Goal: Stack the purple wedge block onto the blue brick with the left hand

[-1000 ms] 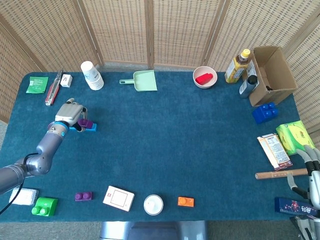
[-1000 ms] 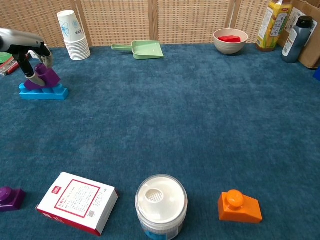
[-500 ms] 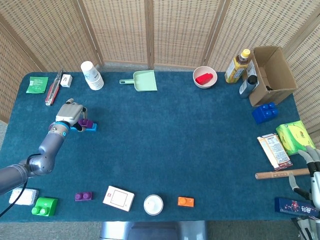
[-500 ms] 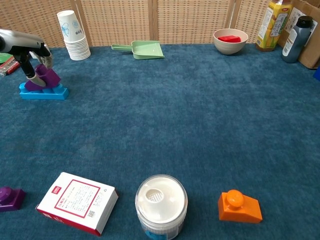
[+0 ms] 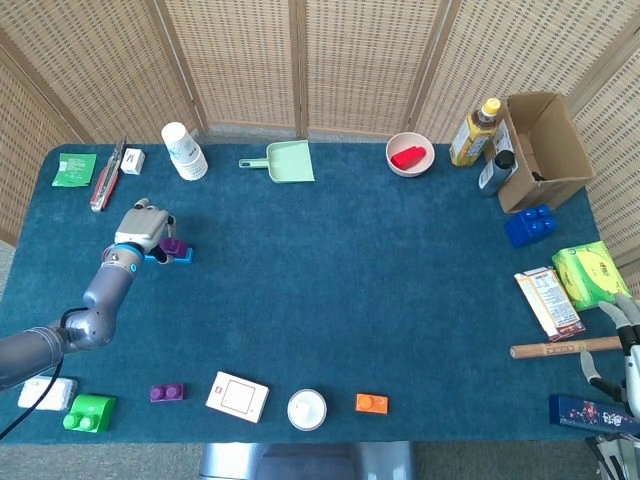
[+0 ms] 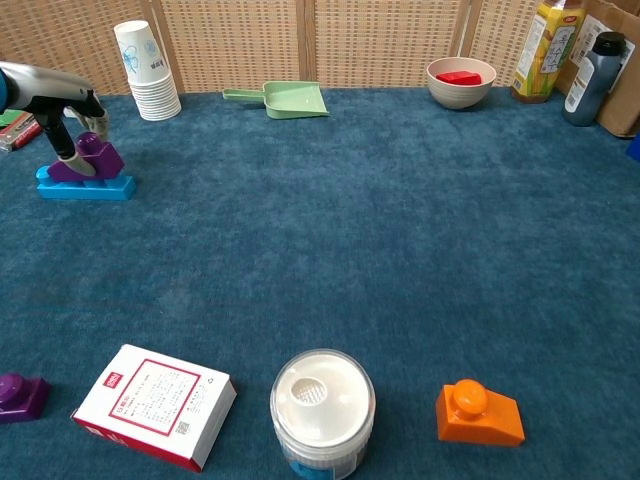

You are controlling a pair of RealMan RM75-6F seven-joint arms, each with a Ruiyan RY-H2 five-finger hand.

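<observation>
Purple wedge block (image 6: 88, 160) seated atop blue brick (image 6: 85, 186), near far-left desk (image 5: 340, 300) edge. Left hand (image 6: 72, 120) to its left, fingers pinching it. Brick's long axis left-right. Right hand (image 5: 620, 350) far off, holding nothing.

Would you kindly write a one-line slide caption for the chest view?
Left hand holds the purple wedge block seated on the blue brick, near the stacked paper cups.

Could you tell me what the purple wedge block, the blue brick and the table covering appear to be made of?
Purple wedge block and blue brick: probably moulded plastic, given the smooth, evenly coloured faces. Table covering: seemingly a short-pile dark teal fabric, judging by its fuzzy, matte texture.
</observation>
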